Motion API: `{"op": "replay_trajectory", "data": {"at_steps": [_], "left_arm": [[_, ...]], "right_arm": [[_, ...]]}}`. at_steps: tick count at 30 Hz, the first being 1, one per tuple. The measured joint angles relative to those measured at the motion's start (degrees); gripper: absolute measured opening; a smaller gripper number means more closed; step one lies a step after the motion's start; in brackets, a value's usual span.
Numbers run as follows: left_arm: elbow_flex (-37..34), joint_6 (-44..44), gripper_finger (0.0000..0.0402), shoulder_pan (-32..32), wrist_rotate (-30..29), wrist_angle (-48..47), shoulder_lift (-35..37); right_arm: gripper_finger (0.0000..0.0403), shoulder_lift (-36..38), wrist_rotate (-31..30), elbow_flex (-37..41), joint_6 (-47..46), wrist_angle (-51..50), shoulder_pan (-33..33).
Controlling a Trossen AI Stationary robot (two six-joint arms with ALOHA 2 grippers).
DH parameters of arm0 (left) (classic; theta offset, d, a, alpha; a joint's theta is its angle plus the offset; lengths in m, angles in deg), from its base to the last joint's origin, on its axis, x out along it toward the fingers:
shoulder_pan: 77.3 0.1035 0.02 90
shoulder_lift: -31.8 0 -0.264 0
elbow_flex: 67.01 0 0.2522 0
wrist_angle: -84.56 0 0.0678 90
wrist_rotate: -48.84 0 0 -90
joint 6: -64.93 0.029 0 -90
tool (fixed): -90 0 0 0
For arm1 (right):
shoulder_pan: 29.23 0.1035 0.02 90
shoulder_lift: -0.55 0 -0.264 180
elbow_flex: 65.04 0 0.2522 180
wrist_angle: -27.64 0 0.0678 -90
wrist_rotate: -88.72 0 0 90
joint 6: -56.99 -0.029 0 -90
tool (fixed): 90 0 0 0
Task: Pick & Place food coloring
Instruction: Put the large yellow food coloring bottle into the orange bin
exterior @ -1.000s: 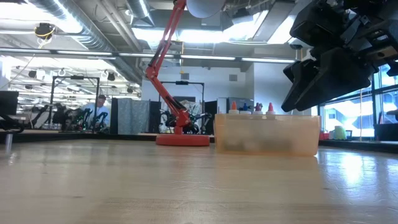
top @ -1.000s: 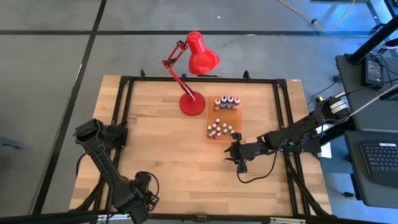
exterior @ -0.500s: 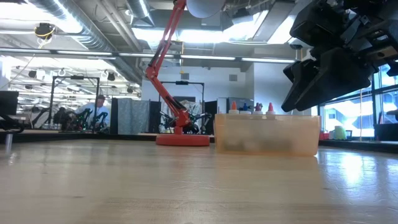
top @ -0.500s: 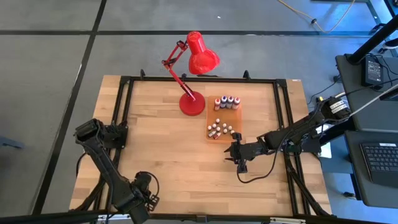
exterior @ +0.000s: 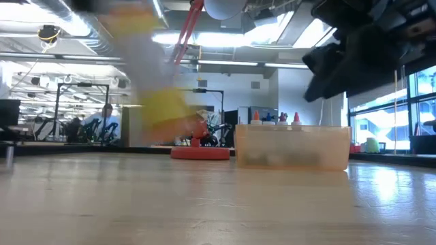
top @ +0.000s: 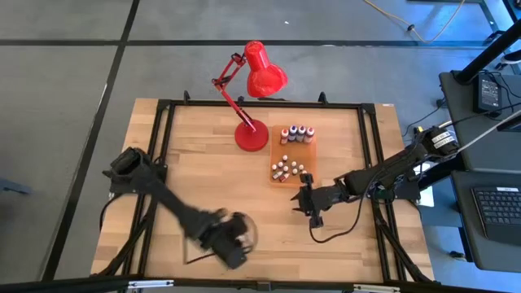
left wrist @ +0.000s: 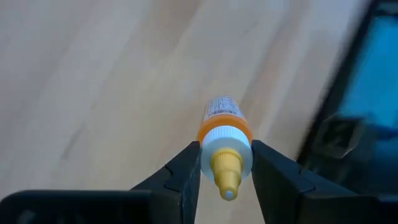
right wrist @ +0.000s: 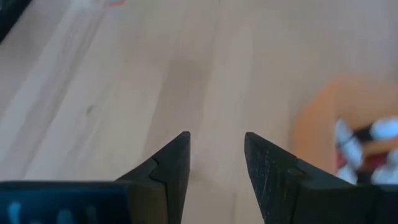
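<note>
L gripper (left wrist: pixel 225 163) clamped a small yellow-capped food-coloring bottle (left wrist: pixel 224 140), long axis along the fingers, near table's front; orange translucent tray (top: pixel 305 150) lay just right of centre. R gripper (right wrist: pixel 216 155), nearer tray, hung open, empty.

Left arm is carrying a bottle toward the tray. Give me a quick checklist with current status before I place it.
1. Grip: left gripper shut on the yellow bottle, fingers at its white collar: ok.
2. Bottle attitude: nozzle points back at the wrist camera; upright or not: cannot tell.
3. Free space in the orange tray: bare floor shows between the two bottle groups: ok.
4. Right gripper open, empty, just near of the tray: not ok, could crowd the approach.
5. Red lamp stands beside the tray, clear: ok.
</note>
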Motion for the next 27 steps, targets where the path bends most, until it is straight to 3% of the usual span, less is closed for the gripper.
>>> {"op": "replay_trajectory", "data": {"at_steps": [3, 9, 15, 22, 27], "left_arm": [[0.02, 14.90, 0.0116, 5.81, 5.05, 8.35, -0.58], [1.98, 26.19, 0.0112, 14.39, 13.02, 6.52, -0.98], [10.92, 35.53, 0.0112, 17.01, 15.22, -0.33, -6.93], [25.16, 37.40, 0.0112, 17.62, 13.99, -19.99, -18.04], [28.17, 38.25, 0.0138, 17.57, 13.87, -21.74, -20.66]], "right_arm": [[0.0155, 0.06, 2.06, -4.49, -5.65, -11.42, 0.93], [0.0155, 0.09, 2.27, -8.60, -18.05, -28.29, 4.90], [0.0155, 0.09, 2.10, -8.64, -23.14, -29.84, 8.06], [0.0155, 0.07, 0.70, -8.64, -23.55, -28.73, 8.83], [0.0155, 0.04, 0.65, -8.64, -24.05, -27.98, 8.83]]}}
